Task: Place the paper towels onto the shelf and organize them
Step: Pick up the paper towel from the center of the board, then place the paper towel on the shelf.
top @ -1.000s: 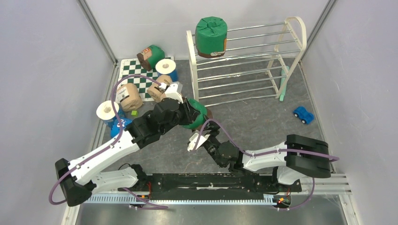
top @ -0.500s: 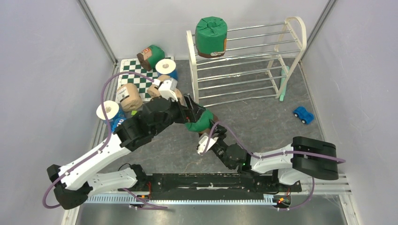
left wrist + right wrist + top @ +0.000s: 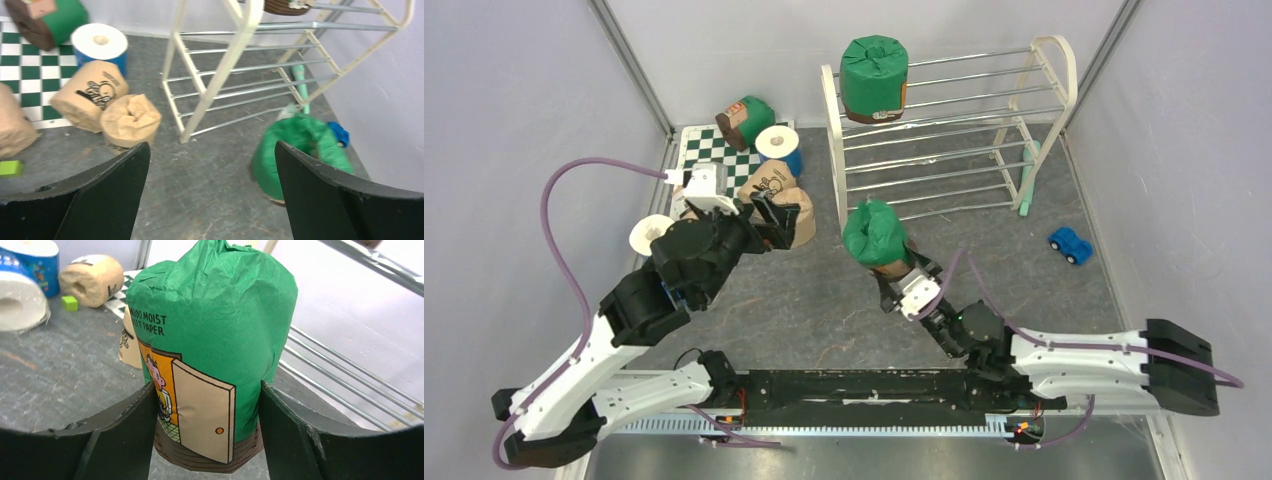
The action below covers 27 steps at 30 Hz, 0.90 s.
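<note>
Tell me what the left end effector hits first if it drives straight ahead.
Likely the shelf's end frame, though the open left end effector may only graze it. Beyond stands the rest of the shelf. Depth is unclear.

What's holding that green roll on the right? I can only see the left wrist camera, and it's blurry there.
Observer: The right gripper; its fingers press both sides of the green roll.
Operator: What's drawn on it?
Observer: A cartoon person beside an open door.
Operator: Is any roll sitting on the shelf?
Observer: Yes, a second green roll stands upright on the top tier of the shelf.
</note>
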{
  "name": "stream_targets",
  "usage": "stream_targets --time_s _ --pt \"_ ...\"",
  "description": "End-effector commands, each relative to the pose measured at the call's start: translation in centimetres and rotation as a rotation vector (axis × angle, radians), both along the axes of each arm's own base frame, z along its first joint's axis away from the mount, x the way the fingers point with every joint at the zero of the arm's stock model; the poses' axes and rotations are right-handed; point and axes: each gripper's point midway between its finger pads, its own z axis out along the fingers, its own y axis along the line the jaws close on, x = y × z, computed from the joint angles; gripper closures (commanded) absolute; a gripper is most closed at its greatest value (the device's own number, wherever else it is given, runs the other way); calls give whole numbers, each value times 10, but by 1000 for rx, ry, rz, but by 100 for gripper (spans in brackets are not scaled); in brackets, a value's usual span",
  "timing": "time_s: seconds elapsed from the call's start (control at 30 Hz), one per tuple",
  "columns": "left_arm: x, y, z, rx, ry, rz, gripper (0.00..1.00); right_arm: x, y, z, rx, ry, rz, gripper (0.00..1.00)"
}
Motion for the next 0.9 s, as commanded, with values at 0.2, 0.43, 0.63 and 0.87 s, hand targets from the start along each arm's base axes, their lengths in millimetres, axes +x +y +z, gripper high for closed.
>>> stream_targets --time_s 0.2,0.43,0.63,0.87 --pt "6 69 -38 196 -73 258 0 11 -44 115 243 -65 -18 40" --pt "2 90 -50 242 -120 308 0 29 -75 170 318 -148 -92 41" --pt "-2 102 -59 264 -129 330 0 34 -98 210 351 -244 -166 41" --pt "-4 105 -67 280 -132 328 0 64 -119 255 351 -339 -274 41"
